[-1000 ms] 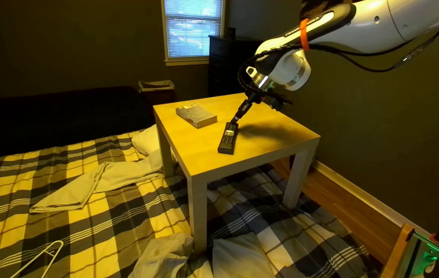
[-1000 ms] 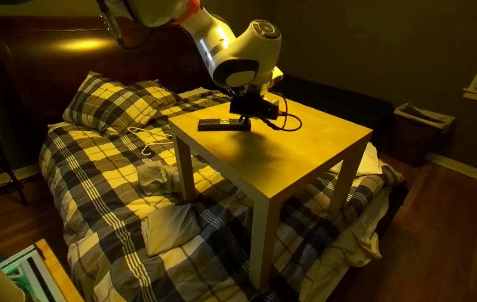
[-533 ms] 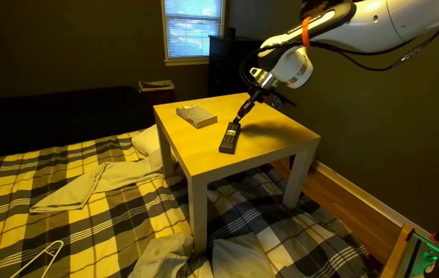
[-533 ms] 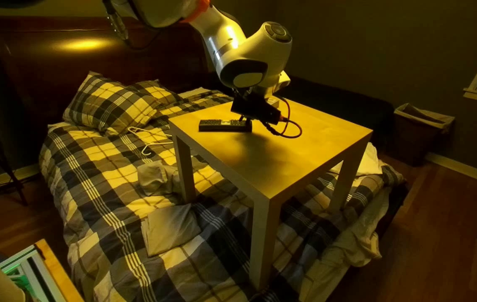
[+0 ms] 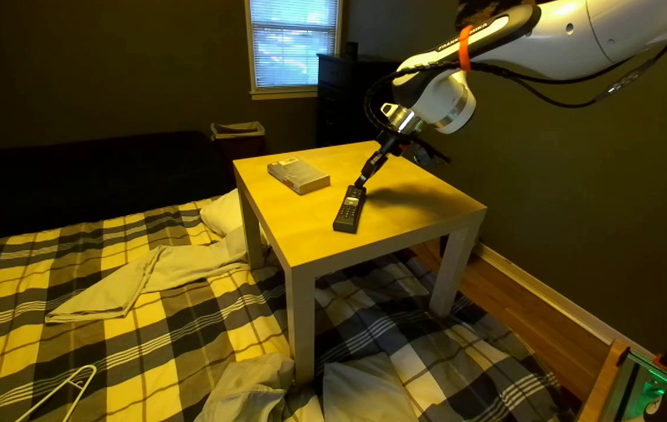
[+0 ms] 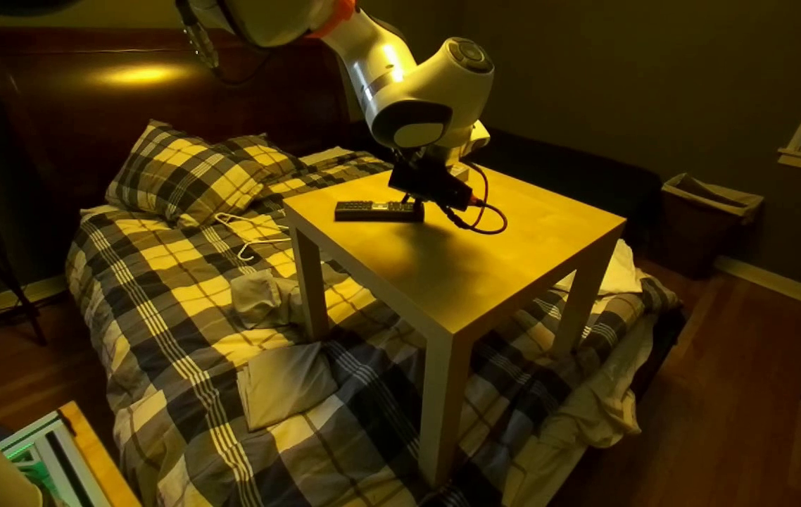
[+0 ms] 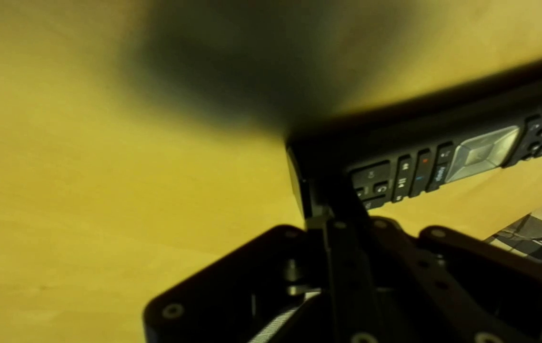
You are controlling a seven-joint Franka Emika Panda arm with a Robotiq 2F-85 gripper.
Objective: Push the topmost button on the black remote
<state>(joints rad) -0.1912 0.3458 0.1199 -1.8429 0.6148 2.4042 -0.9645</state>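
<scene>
Remote [image 5: 350,211] shifted slightly on yellow table [image 5: 310,225], plaid bed [image 6: 182,317] beneath.

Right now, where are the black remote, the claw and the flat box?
Black remote [image 5: 350,210]: in an exterior view, on its keypad.
Claw [image 5: 360,183]: in an exterior view, at its fingertips.
Flat box [image 5: 298,174]: in an exterior view, on its top face.

Both exterior views looking down from different sides, sharing the table [image 5: 310,225], wrist view close above the remote [image 7: 423,166]
</scene>
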